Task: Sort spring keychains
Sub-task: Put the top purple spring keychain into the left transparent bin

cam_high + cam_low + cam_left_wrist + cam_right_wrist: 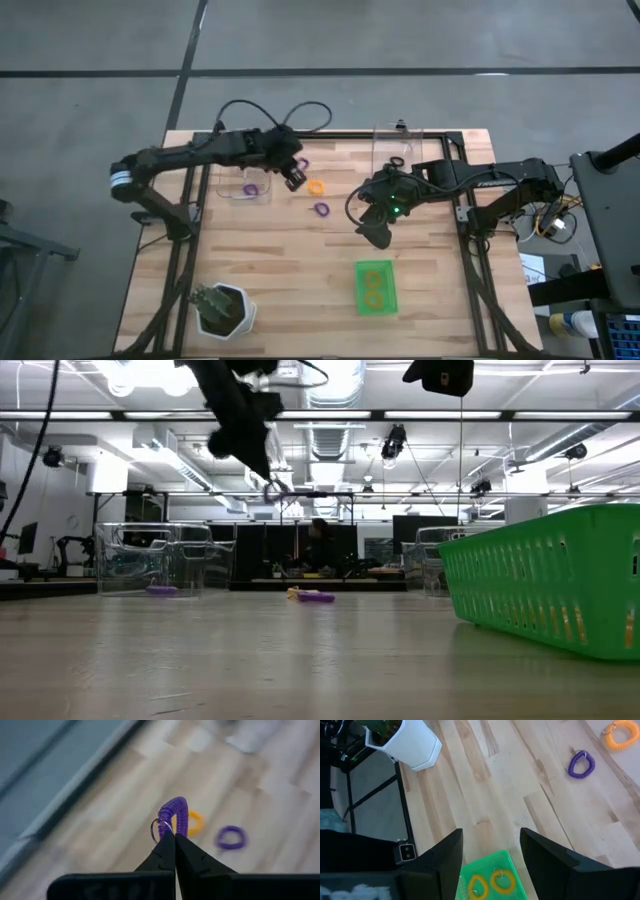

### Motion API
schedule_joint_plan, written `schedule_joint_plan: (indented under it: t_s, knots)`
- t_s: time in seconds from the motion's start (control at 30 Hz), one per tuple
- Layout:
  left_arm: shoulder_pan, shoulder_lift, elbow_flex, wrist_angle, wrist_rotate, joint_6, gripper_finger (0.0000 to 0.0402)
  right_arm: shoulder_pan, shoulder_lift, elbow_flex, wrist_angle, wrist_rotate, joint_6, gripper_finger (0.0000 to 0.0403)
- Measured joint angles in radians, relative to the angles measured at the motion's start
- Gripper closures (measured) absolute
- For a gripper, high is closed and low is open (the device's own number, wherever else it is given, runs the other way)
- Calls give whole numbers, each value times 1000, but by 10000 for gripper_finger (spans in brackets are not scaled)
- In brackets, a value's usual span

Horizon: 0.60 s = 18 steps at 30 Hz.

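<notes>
- Closed black fingertips of the left gripper (pixel 175 837) pinch a purple keychain (pixel 175 815) by its thin metal ring, so the coil hangs below the tips, clear of the table.
- From above, this gripper (pixel 293 178) hangs over the back of the table, just beside a clear bin (pixel 243 185) that already holds one purple coil (pixel 251 188).
- On the bare wood near it lie an orange keychain (pixel 316 187) and another purple keychain (pixel 321 209), close together but apart.
- Over mid-table the right gripper (pixel 490 850) waits with its fingers partly open and empty; below it the green tray (pixel 358 295) holds two yellow-orange coils (pixel 491 882).
- One black keychain (pixel 397 163) sits in the second clear bin (pixel 400 140) at the back.
- These coils look very light, springy and soft, so I judge that a grip on the plastic would squash or roll it.
- The metal ring is stiff and likely the surest hold, though it is thin and a loose pinch could let the coil swing or slip free.
</notes>
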<state>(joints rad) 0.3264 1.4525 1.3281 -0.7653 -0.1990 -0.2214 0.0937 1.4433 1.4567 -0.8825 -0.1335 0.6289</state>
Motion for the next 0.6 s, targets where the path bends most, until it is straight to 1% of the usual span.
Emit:
schedule_joint_plan:
  t_s: [0.1, 0.23, 0.33, 0.43, 0.5, 0.6]
  knots:
    - [9, -68, -6, -73, -104, -16, 401, 0, 0, 0, 0, 0, -4, 211]
    - [26, -117, -26, -183, -185, -34, 401, 0, 0, 0, 0, 0, -8, 211]
    - [46, -150, -43, -249, -225, -72, 401, 0, 0, 0, 1, 0, -9, 211]
    - [77, -157, -83, -311, -246, -141, 401, 0, 0, 0, 3, 0, -12, 211]
    - [91, -156, -117, -321, -233, -188, 401, 0, 0, 0, 3, 0, -14, 211]
    - [107, -157, -184, -310, -214, -200, 401, 0, 0, 0, 3, 2, -20, 211]
